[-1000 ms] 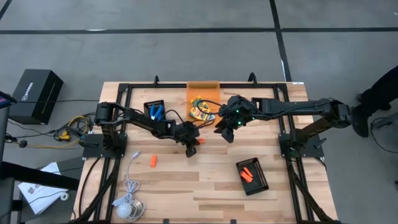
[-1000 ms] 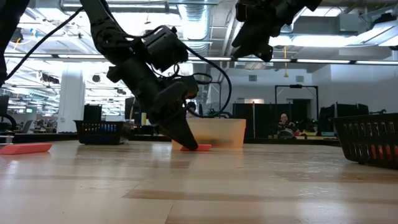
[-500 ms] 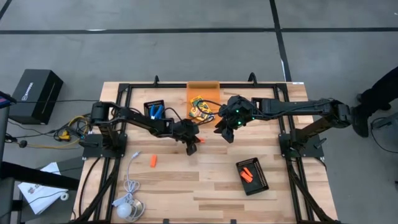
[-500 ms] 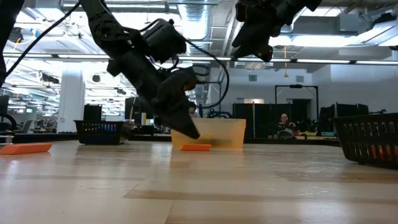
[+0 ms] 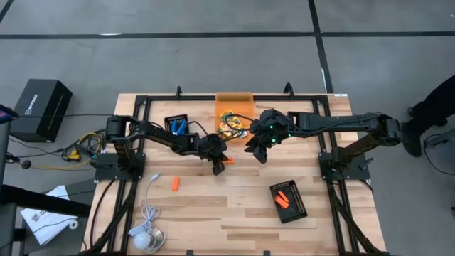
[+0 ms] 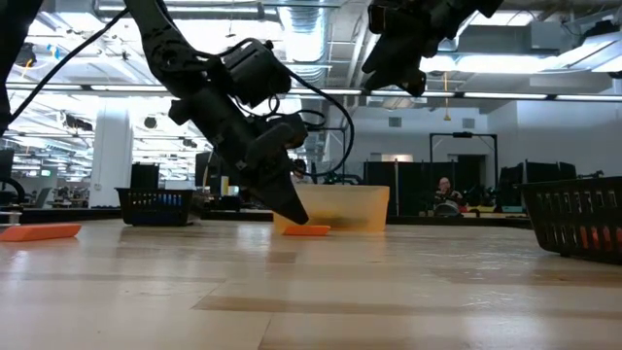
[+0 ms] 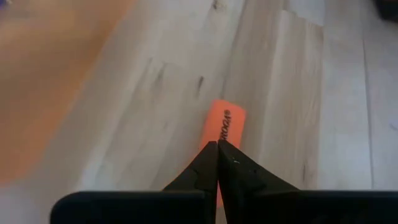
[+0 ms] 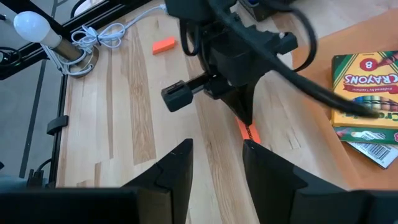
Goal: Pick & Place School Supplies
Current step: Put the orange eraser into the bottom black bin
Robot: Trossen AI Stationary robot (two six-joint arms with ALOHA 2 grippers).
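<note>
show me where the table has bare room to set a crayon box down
Bare wood lies between the loose orange piece and the black tray, along the near edge. Crowded: the far middle, around the orange bin, left gripper and right gripper.

bare wood [image 5: 234,206] mid-table, orange bin [image 5: 233,105] behind left gripper [image 5: 220,169]

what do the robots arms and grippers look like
Both arms are black jointed links with black cables looping alongside. The left gripper tapers to two dark pointed fingers. The right gripper shows small green lights on its wrist and broader dark fingers.
</note>
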